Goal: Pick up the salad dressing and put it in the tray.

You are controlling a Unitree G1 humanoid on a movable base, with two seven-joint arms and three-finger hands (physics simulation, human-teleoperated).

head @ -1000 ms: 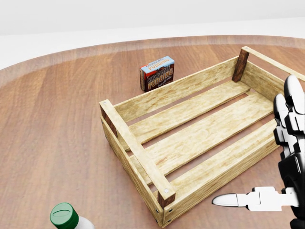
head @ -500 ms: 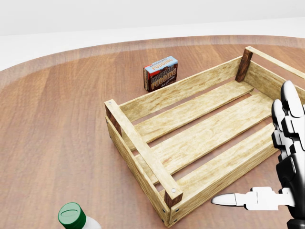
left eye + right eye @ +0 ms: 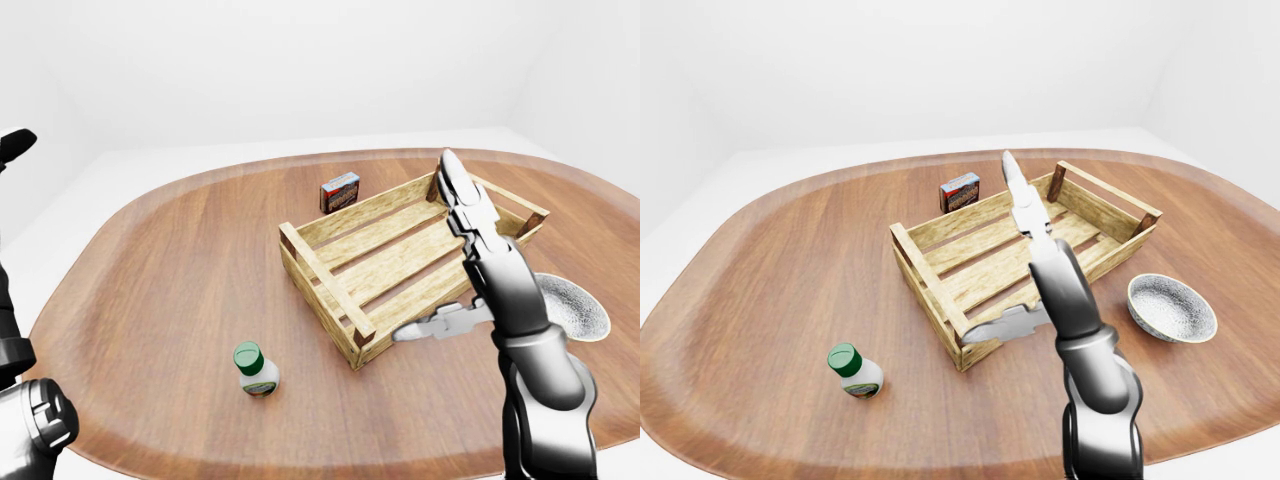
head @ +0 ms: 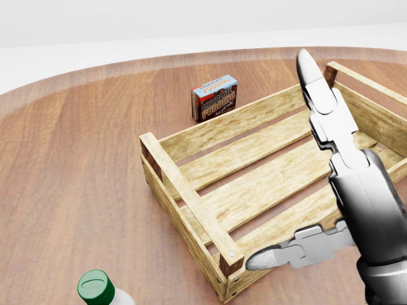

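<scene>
The salad dressing bottle (image 3: 256, 369), white with a green cap, stands on the wooden table to the lower left of the tray; its cap shows at the bottom edge of the head view (image 4: 96, 287). The tray is a slatted wooden crate (image 4: 185, 192) with nothing inside. My right hand (image 4: 280, 159) is open, fingers stretched upward and thumb pointing left, above the tray's right part and well right of the bottle. My left arm (image 3: 28, 430) shows only at the left edge of the left-eye view; its hand is mostly out of sight.
A chocolate pudding box (image 4: 215, 97) stands just above the tray's upper wall. A grey bowl (image 3: 1170, 306) sits on the table right of the tray. The round wooden table (image 3: 170, 260) ends close below the bottle.
The camera shifted slightly at first, sliding the scene right. My right hand then moved left from the right edge and now stands over the tray, still open.
</scene>
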